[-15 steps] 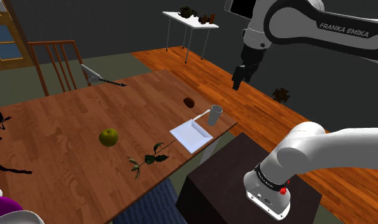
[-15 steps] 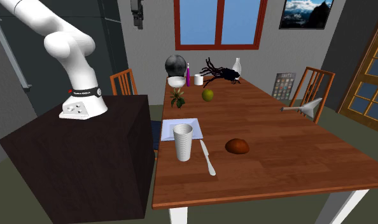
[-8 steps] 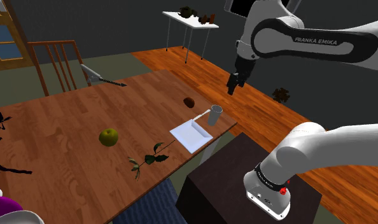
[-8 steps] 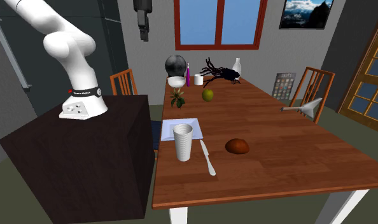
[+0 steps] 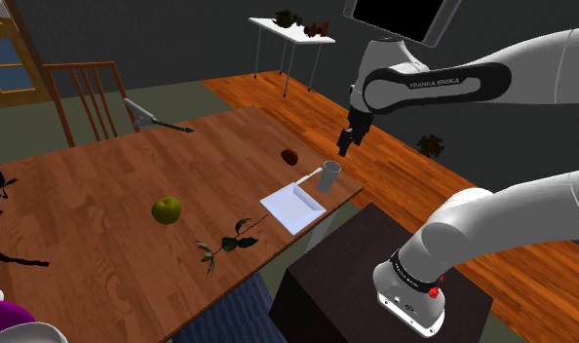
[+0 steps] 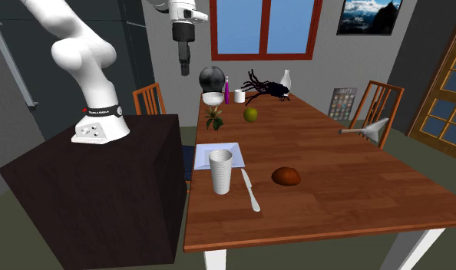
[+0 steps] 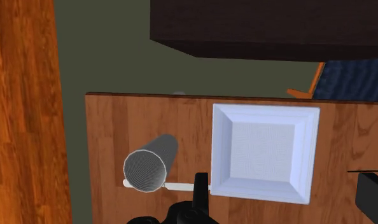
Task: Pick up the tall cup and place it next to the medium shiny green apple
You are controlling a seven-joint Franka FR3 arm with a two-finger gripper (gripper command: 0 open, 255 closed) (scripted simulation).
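The tall cup point(image 5: 328, 175) stood upright at the worktop's point(image 5: 132, 180) near corner, touching nothing, with a white knife point(image 7: 181, 186) beside its base, probably left clear for a side grasp. The green apple point(image 5: 167, 209) lay well apart, toward the shoulder view's left. The pincer point(image 5: 344, 144) hung high above, open and empty. The cup sat just outside one finger, not between them.

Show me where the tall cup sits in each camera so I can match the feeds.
Shoulder view: the tall cup stands right of centre, at the table corner nearest the stand.
Second exterior view: the tall cup stands left of centre, near the table's front edge.
Wrist view: the tall cup is seen from above, open mouth showing.
Shared landmark: the white square plate beside it.
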